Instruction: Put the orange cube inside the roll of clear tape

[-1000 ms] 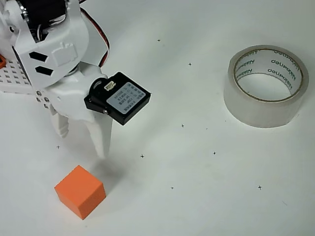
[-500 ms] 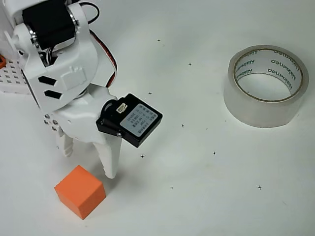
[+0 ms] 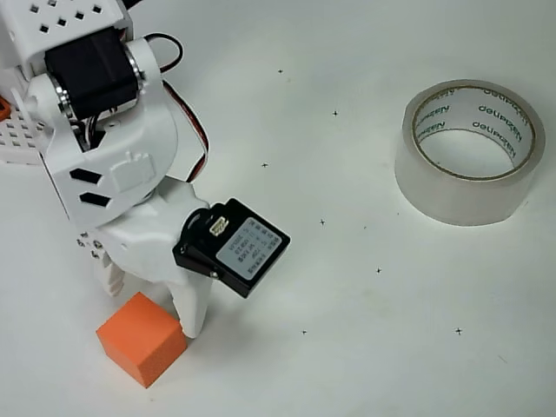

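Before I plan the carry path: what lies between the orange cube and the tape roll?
In the overhead view, one gripper finger, the black motor box and bare white table with tiny black cross marks separate the orange cube from the tape roll.

White arm at the left of the overhead view, over a white table dotted with small black crosses. Gripper pointing down the picture, its two white fingers spread apart, one on either side of the upper corner of the orange cube. Right finger just beside the cube's upper right edge; contact impossible to tell. Black motor box with a grey label on the right of the gripper in the picture. Roll of clear tape lying flat at the upper right, hole up, well apart from the cube. White perforated block at the left edge, behind the arm.
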